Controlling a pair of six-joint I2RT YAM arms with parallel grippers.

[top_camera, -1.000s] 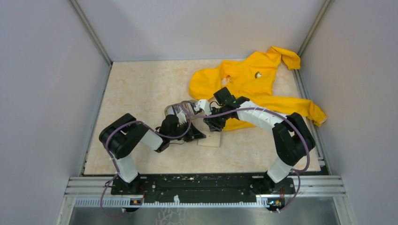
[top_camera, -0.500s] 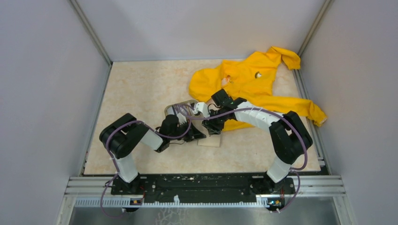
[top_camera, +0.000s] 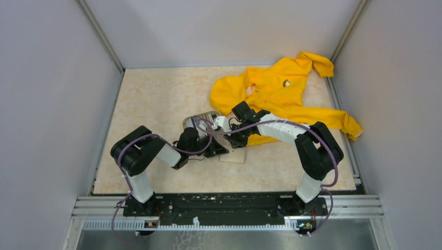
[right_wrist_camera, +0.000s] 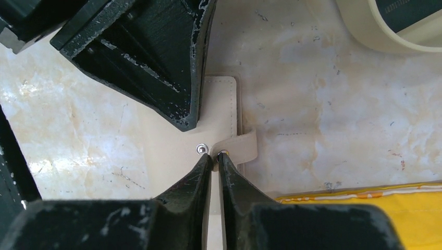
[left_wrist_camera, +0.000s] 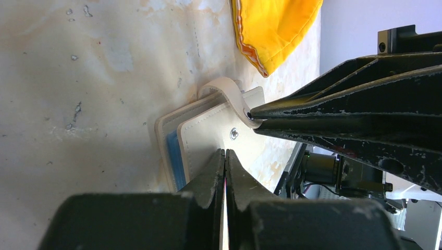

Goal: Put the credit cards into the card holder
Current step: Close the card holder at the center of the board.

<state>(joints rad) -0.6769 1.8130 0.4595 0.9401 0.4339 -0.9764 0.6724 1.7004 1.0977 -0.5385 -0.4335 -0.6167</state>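
The cream card holder [top_camera: 234, 156] lies flat on the table between both grippers. In the left wrist view the holder [left_wrist_camera: 203, 138] shows a light blue card's edge [left_wrist_camera: 174, 159] tucked inside. The dark grey card is hidden. My left gripper [left_wrist_camera: 225, 152] is shut, its tips resting on the holder's front flap. My right gripper [right_wrist_camera: 212, 155] is nearly shut, its tips at the end of the holder's strap [right_wrist_camera: 242, 148], between the stud and the strap's snap. The strap [left_wrist_camera: 229, 91] arches up to the right fingertips [left_wrist_camera: 250, 114]. From above, the left gripper [top_camera: 220, 149] and right gripper [top_camera: 237, 141] meet over the holder.
A yellow jacket [top_camera: 276, 88] lies crumpled at the back right, its hem close behind the holder [right_wrist_camera: 365, 195]. A cream-rimmed tray with several items in it sits just behind the grippers. Grey walls enclose the table on three sides.
The right arm has shifted slightly to the left and folded in closer to the holder. The left arm and the holder have not visibly moved.
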